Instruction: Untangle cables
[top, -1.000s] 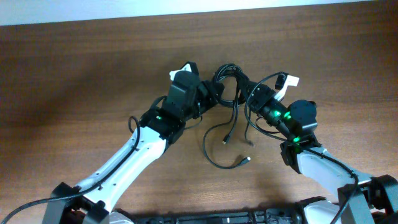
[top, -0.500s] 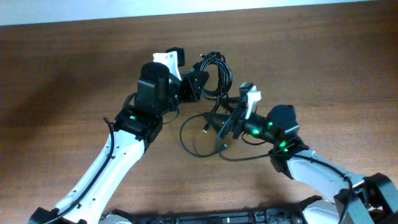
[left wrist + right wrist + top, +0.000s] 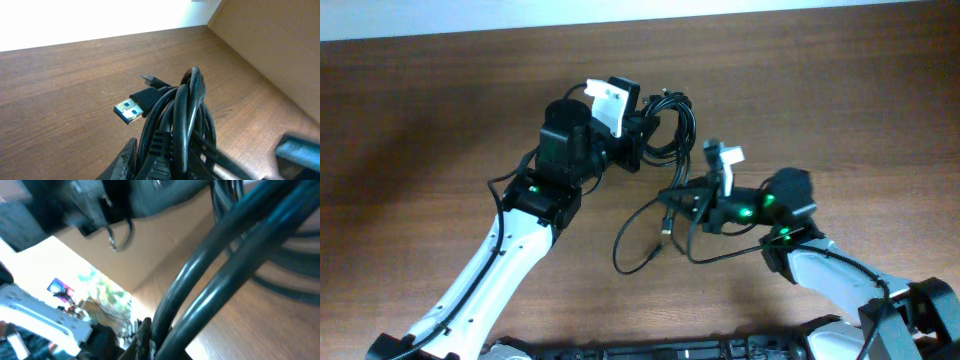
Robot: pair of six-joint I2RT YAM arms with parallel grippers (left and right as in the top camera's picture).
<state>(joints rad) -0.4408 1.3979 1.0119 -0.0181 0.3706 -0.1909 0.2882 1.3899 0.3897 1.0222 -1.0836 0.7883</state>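
You are in the separation step: the tangle is held up between both arms and is only partly opened. The left pincer (image 3: 643, 140) is clenched on the coil of cables (image 3: 672, 120), which it holds off the bench (image 3: 440, 110) at the far middle of the scene. The left wrist view shows several black strands bunched together, with a USB-A plug (image 3: 128, 109) and a smaller plug (image 3: 148, 78) projecting from the bundle. The right pincer (image 3: 688, 203) sits nearer and to the right of the coil. In the right wrist view, two strands run from between its fingers up toward the coil, so treat it as grasping the loose cords (image 3: 617, 250). Those cords hang in the air as an open loop on the near side, between the two arms. The coil's wraps remain bundled, so judge the task well short of complete. The next move calls for drawing the two pincers apart, the right one toward the near right, so that the held strands slide out of the coil. Expect resistance where a plug must pass through a wrap. If the coil tightens instead of feeding, slacken the pull and regrasp closer to the crossing. Avoid dragging the hanging loop back under the bundle.
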